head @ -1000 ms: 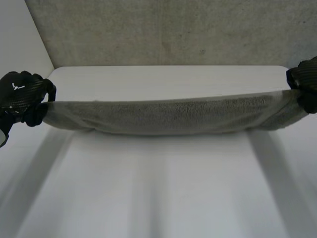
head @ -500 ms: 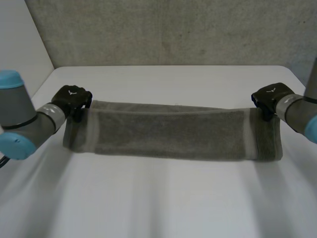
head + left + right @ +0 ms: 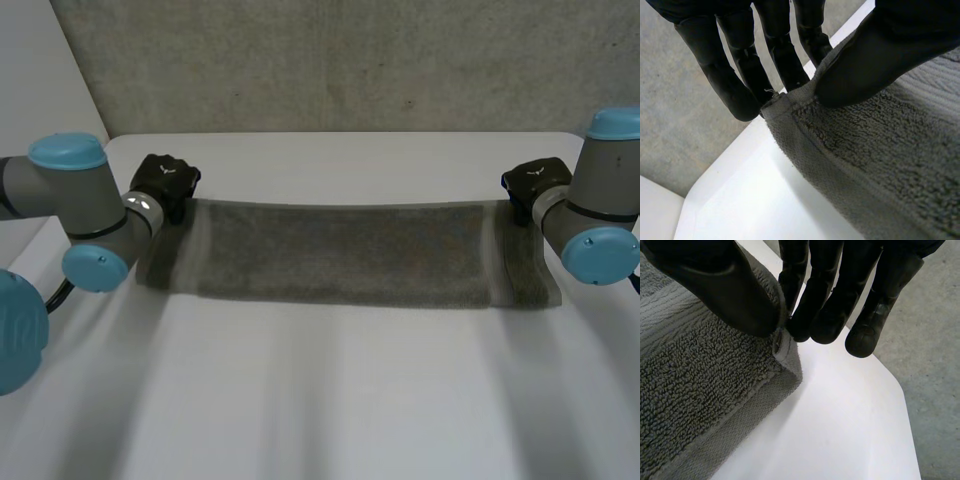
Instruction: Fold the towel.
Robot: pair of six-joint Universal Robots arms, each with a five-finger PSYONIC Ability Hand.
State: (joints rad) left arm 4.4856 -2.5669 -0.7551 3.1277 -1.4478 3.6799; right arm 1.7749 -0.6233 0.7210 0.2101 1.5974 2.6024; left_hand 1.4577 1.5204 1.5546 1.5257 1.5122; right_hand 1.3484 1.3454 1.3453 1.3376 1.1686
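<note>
A grey towel (image 3: 340, 255) is stretched as a long band with its far edge held up off the white tabletop (image 3: 330, 400), spanning the space between my two hands. My left hand (image 3: 163, 183) pinches one far corner, with the thumb (image 3: 875, 65) pressing on top of the cloth and straight fingers (image 3: 742, 80) against its edge. My right hand (image 3: 530, 185) pinches the opposite far corner the same way, thumb on top and fingers (image 3: 827, 300) at the edge.
</note>
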